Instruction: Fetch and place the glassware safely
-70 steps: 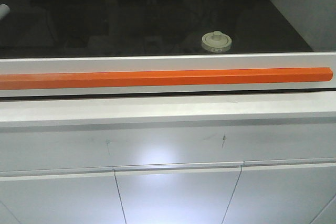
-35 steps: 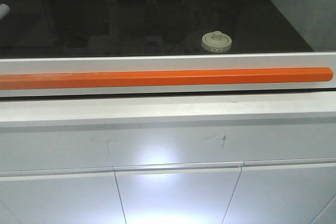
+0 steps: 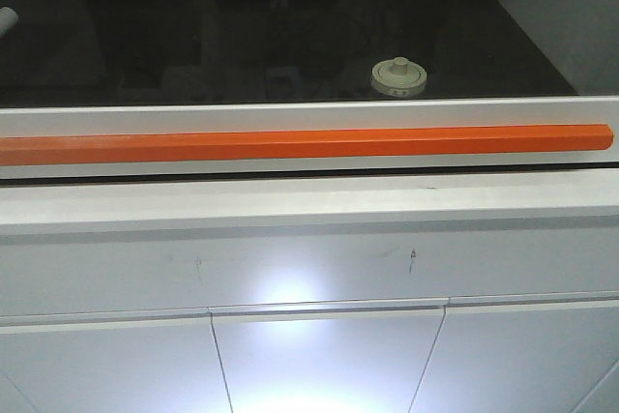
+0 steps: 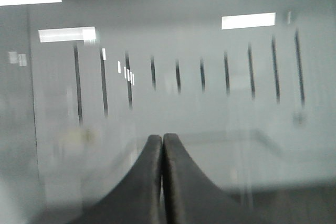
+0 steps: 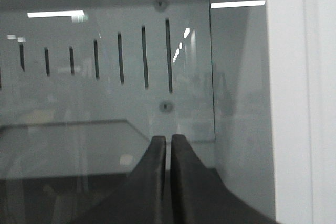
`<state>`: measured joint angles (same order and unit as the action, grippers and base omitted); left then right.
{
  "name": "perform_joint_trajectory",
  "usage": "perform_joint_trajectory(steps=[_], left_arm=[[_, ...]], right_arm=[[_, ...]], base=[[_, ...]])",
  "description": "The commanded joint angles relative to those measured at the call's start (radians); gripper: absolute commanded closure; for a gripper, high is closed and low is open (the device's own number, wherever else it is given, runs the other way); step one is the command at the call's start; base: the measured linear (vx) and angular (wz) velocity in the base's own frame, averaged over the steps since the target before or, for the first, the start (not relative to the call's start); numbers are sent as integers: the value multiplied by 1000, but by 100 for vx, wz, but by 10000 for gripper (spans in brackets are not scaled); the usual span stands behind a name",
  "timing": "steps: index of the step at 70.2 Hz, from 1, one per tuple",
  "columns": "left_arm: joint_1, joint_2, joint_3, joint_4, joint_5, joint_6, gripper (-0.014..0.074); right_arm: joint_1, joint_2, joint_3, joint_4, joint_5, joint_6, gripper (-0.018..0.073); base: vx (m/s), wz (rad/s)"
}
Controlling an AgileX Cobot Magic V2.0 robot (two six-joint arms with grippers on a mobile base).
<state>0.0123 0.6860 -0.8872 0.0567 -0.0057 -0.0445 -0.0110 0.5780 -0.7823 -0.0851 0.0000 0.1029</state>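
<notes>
Nearest to me are my own two hands. The left hand (image 4: 161,145) has its fingers pressed together with nothing between them, and the right hand (image 5: 168,142) is the same. Both wrist views look at a slotted back wall (image 4: 210,77) through what I take for a glass pane (image 5: 236,77), judging by the lamp reflections on it.

In the front view, below the orange bar (image 3: 290,145), the cupboard doors (image 3: 329,360) are closed, so I cannot see what is in them. A white ledge (image 3: 290,200) runs between them and the bar.

Beyond the bar lies the black table (image 3: 145,45). A low, round cream device stands on it upright, just behind the bar and right of its middle, with a knob on top.

My main worry is the pane. If it hangs between my hands and the device, reaching straight in would strike the glass. Smooth glass could also slip from a weak side grip and break on the table.
</notes>
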Motion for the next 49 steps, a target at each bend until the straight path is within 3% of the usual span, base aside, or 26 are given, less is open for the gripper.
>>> perform_joint_trajectory(steps=[1,13,29,49], left_arm=[[-4,72,-33,-6,12,0,603],[-4,181,-33,-7,53,-4,603],[-4,255,-33,-8,119,-80,603],[-4,256,-33,-6,85,-62,603]], right_arm=[[-5,96,-47,-2,-54,-8,560],[-5,227,-46,-2,-35,-8,560],[-5,359,-46,-2,-21,-8,560],[-4,327,-17,2,37,12,560]], base=[[0,0],[0,0],[0,0],[0,0]])
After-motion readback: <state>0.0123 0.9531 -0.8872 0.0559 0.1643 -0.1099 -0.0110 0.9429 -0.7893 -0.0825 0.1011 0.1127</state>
